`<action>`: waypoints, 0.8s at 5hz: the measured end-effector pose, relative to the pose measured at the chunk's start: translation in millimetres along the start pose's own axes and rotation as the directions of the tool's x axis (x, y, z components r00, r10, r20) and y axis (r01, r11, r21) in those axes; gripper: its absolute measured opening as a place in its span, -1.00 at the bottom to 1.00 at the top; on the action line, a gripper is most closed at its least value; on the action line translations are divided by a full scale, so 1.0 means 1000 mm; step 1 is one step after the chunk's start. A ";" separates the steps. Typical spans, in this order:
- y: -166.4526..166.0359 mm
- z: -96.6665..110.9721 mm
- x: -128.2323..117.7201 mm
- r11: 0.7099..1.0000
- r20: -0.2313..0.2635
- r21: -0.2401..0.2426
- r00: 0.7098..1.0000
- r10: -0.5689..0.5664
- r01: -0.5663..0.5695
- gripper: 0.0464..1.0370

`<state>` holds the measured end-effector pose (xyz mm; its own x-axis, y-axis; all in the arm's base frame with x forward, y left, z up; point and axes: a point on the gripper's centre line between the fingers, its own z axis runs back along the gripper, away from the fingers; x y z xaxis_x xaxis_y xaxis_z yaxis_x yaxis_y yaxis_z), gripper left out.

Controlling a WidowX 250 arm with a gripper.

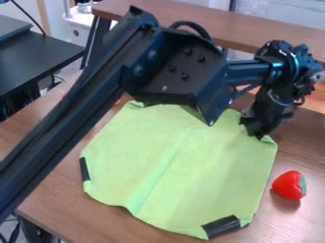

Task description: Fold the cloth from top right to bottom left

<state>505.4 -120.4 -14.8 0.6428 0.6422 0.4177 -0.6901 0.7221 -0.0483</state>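
Claw [259, 132] at the cloth's top right corner, ready for the fold.
Green cloth [209, 173] lies spread on the brown table [301, 159], a faint crease running down it; I hang over its top right edge, and whether I am spread or pinching I cannot tell; best, I judge, to take a firm bite of that corner, lift it just enough to clear the cloth, then draw it diagonally to the bottom left, low and slow, so the layer doesn't bunch; the strawberry [289, 185] sits to the right, off that path.
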 end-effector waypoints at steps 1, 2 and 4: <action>0.004 0.001 -0.003 1.000 -0.023 -0.004 1.000 -0.002 0.002 -0.75; 0.015 0.007 0.004 1.000 -0.063 -0.011 0.998 0.018 -0.018 -0.94; 0.049 0.055 0.034 0.990 -0.089 -0.129 0.995 0.041 -0.052 -0.97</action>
<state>474.9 -76.9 46.5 0.6410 0.6914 0.3333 -0.6738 0.7148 -0.1870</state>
